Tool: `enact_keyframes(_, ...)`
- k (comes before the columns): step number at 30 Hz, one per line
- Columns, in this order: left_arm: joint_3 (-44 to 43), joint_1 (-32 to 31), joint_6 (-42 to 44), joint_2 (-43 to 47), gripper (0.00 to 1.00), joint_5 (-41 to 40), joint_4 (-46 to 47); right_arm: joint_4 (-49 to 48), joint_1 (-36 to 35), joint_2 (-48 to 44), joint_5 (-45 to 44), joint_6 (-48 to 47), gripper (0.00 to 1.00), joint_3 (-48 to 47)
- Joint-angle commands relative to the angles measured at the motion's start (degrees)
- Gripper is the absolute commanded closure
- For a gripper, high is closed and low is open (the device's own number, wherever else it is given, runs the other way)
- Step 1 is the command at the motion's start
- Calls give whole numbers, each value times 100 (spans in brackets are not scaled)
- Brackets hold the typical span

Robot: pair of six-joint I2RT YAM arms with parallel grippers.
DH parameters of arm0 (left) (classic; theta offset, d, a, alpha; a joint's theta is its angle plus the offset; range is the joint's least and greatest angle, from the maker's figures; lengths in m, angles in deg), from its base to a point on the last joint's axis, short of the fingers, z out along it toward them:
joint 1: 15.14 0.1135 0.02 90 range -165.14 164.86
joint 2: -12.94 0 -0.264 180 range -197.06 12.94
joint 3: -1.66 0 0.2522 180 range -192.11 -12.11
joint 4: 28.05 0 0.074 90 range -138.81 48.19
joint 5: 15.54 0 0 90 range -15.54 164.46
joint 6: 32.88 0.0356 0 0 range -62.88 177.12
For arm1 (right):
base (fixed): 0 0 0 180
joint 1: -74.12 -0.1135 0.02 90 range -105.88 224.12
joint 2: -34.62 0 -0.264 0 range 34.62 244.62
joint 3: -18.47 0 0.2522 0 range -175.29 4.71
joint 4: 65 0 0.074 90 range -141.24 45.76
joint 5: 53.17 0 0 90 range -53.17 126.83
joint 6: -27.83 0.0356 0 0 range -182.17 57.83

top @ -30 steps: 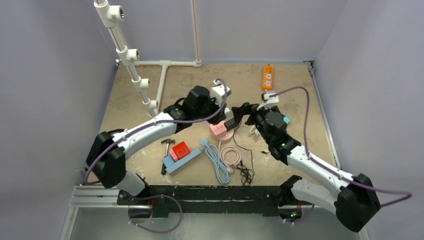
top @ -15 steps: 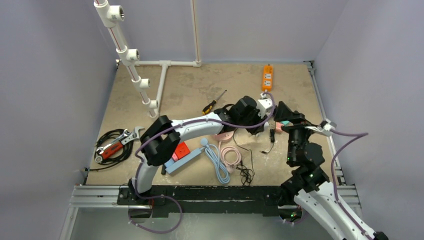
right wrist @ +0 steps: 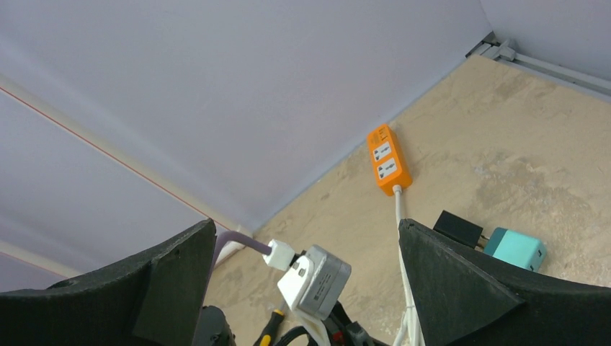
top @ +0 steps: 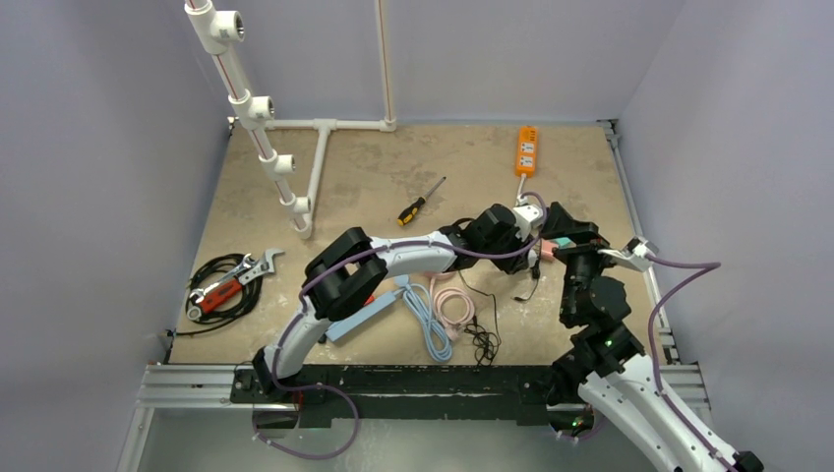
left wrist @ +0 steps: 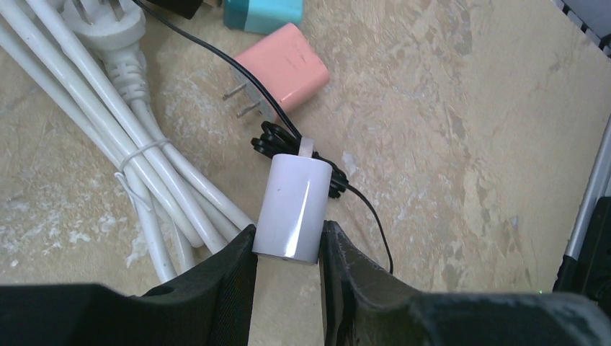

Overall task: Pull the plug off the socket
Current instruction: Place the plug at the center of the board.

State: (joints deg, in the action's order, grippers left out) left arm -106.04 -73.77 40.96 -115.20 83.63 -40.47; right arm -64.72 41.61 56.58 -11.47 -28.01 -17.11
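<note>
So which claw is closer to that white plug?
Left. The left gripper is clamped on the white plug; the right gripper hangs open well above it, touching nothing.

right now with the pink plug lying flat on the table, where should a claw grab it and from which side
Grip the pink plug by its blocky body, across the two straight sides, probably coming down from above. It lies flat, prongs sticking out one end where the thin black cable crosses, so hold the half away from them.
</note>
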Motion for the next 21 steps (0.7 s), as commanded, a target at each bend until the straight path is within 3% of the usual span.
enact_keyframes(1, -355, 36, -94, -108, 66, -405, 314, -68, 8, 13, -63, 90, 1, 29)
enact_keyframes(4, -358, 36, -55, -44, 44, -450, 290, -75, 6, -39, -41, 83, 1, 53)
enact_keyframes(7, -370, 36, -28, 19, 30, -461, 253, -89, 7, -72, -16, 67, 1, 85)
enact_keyframes(15, -347, 36, 5, 561, 17, -561, 70, -191, 6, -203, 210, -74, 1, 136)
enact_keyframes(21, 736, 44, -211, 1748, 16, -1383, 223, -454, 3, -643, 715, -384, 1, 277)
